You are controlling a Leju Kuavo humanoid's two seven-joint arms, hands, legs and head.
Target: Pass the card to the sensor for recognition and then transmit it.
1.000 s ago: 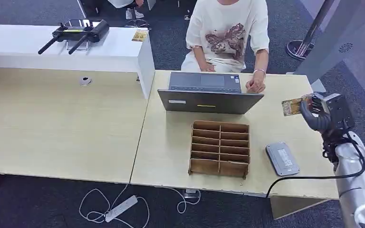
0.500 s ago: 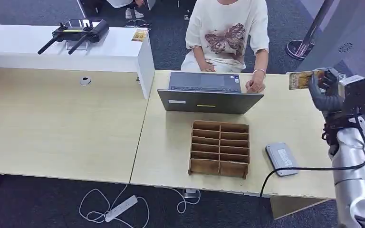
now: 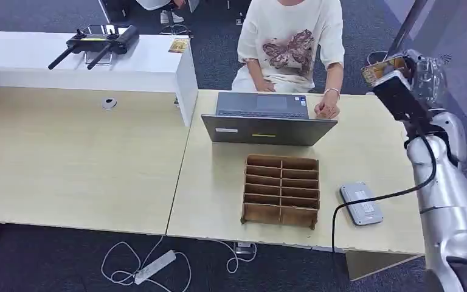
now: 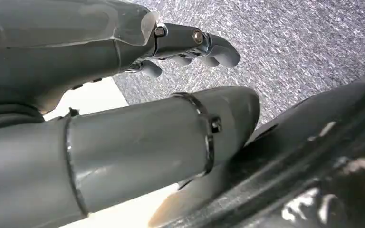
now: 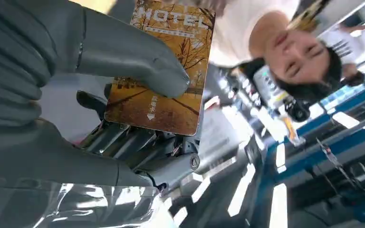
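Note:
My right hand (image 3: 410, 72) is raised high above the table's far right corner and grips a yellow-brown hotel card (image 3: 378, 69). In the right wrist view the thumb (image 5: 138, 61) presses the card (image 5: 171, 76) against the fingers behind it. The grey card sensor (image 3: 361, 204) lies flat on the table near the front right edge, well below and nearer than the hand. A person (image 3: 292, 42) in a white printed shirt sits behind the laptop (image 3: 267, 118). My left hand (image 4: 190, 45) hangs over grey carpet with open fingers and nothing in it.
A wooden compartment organiser (image 3: 281, 190) stands mid-table, left of the sensor. A black cable (image 3: 371, 201) runs from my right arm past the sensor. A white counter (image 3: 79, 58) with a controller sits far left; a stanchion base (image 3: 382, 61) stands behind my hand.
My right hand has lifted the card higher and further back, away from the table surface, and the wrist has turned. The person and the table's things have stayed put.

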